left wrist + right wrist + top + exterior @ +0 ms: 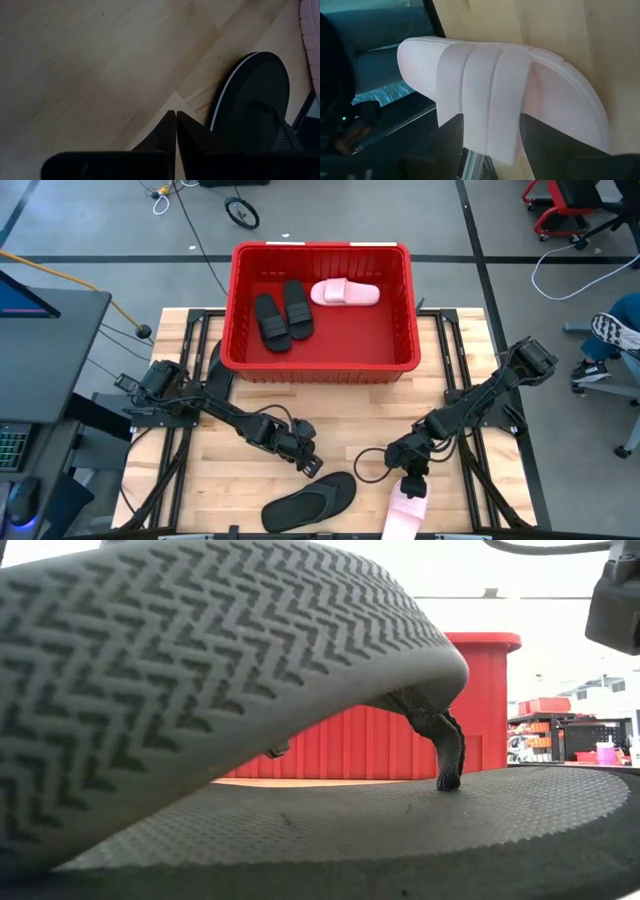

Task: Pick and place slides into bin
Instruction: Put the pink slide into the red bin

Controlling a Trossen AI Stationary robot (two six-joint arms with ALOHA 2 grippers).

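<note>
A pale pink slide [405, 512] lies at the table's near edge, one end past the edge; my right gripper [412, 480] is part open above it. A black thong flip-flop [310, 500] lies flat on the table near the front edge and fills the low view [300, 830]. My left gripper [310, 465] is shut and empty, just beyond the flip-flop's far end [255, 100]. The red bin [320, 305] stands at the far middle and holds two black slides [283, 315] and a pink slide [345, 293]. My right gripper has the pink slide's wide ribbed strap [490, 125] under its two open fingers [451, 142]. The fingers come from above, slanting toward the near edge. The slide is not lifted; one end [420, 60] reaches past the table's edge.
The bin's thick rim [320, 365] faces the bare wooden table [380, 415] between the arms. A desk with a screen [40, 330] stands at the left. Cables and chairs lie on the floor beyond the table.
</note>
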